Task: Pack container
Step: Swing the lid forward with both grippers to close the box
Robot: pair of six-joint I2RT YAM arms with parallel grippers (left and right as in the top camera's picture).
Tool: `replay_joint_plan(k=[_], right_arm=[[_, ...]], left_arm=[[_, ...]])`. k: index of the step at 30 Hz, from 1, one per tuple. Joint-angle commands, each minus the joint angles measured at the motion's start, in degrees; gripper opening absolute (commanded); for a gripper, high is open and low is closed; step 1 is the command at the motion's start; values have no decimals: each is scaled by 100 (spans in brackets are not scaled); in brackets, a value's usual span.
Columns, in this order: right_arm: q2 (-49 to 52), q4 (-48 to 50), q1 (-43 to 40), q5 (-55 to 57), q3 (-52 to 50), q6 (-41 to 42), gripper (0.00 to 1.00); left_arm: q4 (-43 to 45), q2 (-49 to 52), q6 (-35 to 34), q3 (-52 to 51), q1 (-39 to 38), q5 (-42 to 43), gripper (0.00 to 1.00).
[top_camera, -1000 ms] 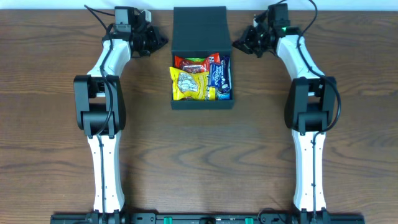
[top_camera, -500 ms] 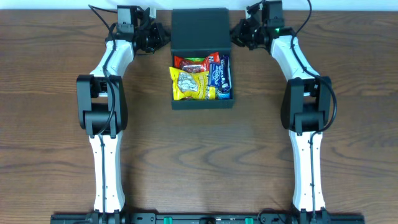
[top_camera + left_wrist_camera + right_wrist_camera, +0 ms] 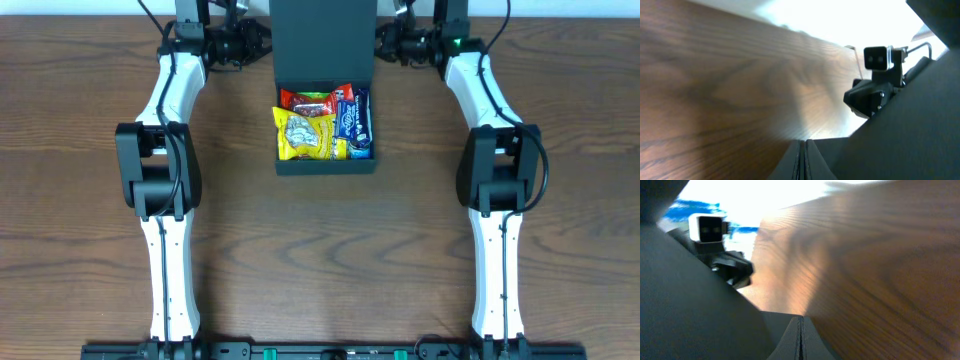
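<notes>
The dark container (image 3: 325,165) stands at the table's far centre, open, with a yellow packet (image 3: 305,135), a red packet (image 3: 310,100) and a blue packet (image 3: 355,120) inside. Its flap lid (image 3: 323,40) is raised behind the opening. My left gripper (image 3: 258,42) is shut against the lid's left edge, and my right gripper (image 3: 388,42) is shut against its right edge. In the left wrist view the closed fingers (image 3: 802,142) sit beside the lid's dark panel (image 3: 910,125). In the right wrist view the closed fingers (image 3: 800,317) sit beside the panel (image 3: 685,305). Nothing shows between either pair of jaws.
Brown wooden table (image 3: 320,260) all round the box. The table's far edge and a white wall lie just behind the lid. Each wrist view shows the other arm's camera across the lid, in the left wrist view (image 3: 875,92) and the right wrist view (image 3: 722,260).
Both grippers moved toward the table's back and in against the lid's sides. The lid has risen from lying back to reaching the frame's top edge.
</notes>
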Motion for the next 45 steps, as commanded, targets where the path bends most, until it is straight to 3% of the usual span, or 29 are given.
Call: replay_joint_plan(k=[1,5,15,19,26,36,41,45], right_arm=[[59,2,9,-625,354,-269,2],[59,-269,9,-697,581,-487,2],[59,-3569,146,284,1375,-2855,2],[59,-4531,177,968,1735,-3316,2],[59,-5281,144,1740,2227,-3338,1],[59,-6642,144,2892,3213,-3355,1],[59,-7713,79,3348,3692,-3335,1],[-358,-7711,15,3493,3849,-3222,2]], left_arm=[[-216,-299,511,208,-13,315,6],[-647,-570,997,225,-7,243,6],[-2490,-1467,2951,225,-7,-496,6],[-3200,-1740,3558,225,-9,-896,6],[-4013,-2094,3967,225,-9,-1862,6],[-5069,-2402,4052,225,-28,-2315,6],[-5611,-2398,4660,24,-527,-2583,6],[-5351,-2396,4756,-509,-1071,-3060,6]])
